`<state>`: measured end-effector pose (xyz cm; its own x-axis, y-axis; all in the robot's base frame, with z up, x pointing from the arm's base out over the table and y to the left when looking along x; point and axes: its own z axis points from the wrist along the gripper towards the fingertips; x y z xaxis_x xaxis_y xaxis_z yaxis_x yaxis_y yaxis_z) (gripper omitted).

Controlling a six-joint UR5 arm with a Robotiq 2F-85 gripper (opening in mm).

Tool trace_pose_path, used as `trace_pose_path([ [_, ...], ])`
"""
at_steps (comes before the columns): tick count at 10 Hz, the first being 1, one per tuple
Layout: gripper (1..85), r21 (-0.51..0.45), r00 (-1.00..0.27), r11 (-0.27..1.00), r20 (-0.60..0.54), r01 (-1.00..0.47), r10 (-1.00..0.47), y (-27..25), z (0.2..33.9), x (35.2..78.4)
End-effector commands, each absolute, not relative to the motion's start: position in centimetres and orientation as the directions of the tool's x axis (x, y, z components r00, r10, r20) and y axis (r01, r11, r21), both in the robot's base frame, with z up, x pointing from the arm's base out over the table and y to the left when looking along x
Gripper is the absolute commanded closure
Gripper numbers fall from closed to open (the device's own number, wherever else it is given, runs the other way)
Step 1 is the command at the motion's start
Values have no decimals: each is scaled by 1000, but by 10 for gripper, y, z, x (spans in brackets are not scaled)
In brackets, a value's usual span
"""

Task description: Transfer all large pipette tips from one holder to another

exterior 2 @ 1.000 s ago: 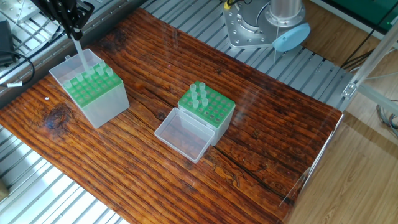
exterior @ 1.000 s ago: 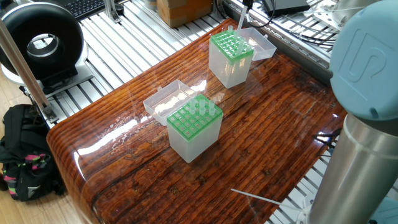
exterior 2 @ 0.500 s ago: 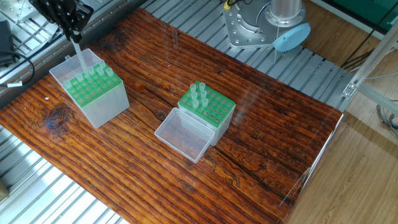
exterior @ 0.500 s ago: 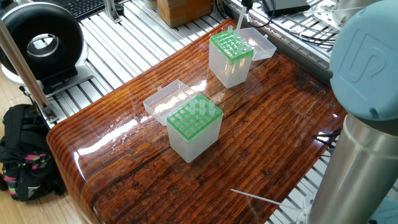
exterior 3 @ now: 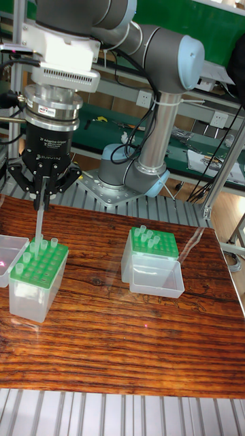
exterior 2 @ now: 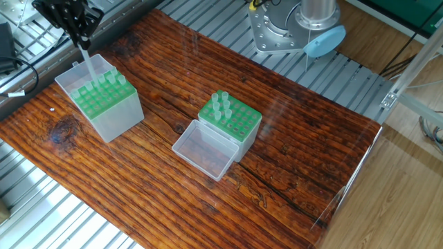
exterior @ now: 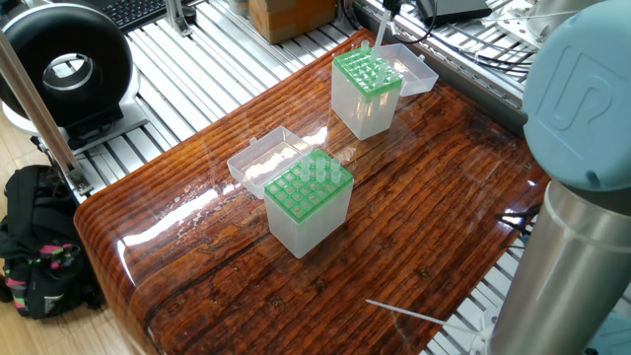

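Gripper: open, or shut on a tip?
Shut on a large pipette tip: the gripper fingers pinch its top, and it hangs upright over the green-topped holder.

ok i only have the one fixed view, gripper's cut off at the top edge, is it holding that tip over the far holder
observer: yes, in the tall fixed view the gripper is shut on the top end of one large pipette tip.
operator: hanging straight
observer: nearly; there it leans slightly, with its lower end over the back rows of the holder.
operator: clear of the hole
observer: cannot tell; its end sits below the tops of the neighbouring tips.
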<state>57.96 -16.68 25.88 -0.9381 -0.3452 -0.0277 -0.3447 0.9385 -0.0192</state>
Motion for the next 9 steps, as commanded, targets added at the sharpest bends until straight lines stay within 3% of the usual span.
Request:
trace_pose_path([
  [1,710,-4,-926,926,-36,-376,-376,-163,258,581],
  [6,580,6,-916,917,-59,-399,-398,-159,259,587],
  [9,563,4,-914,916,-63,-402,-400,-159,261,589],
])
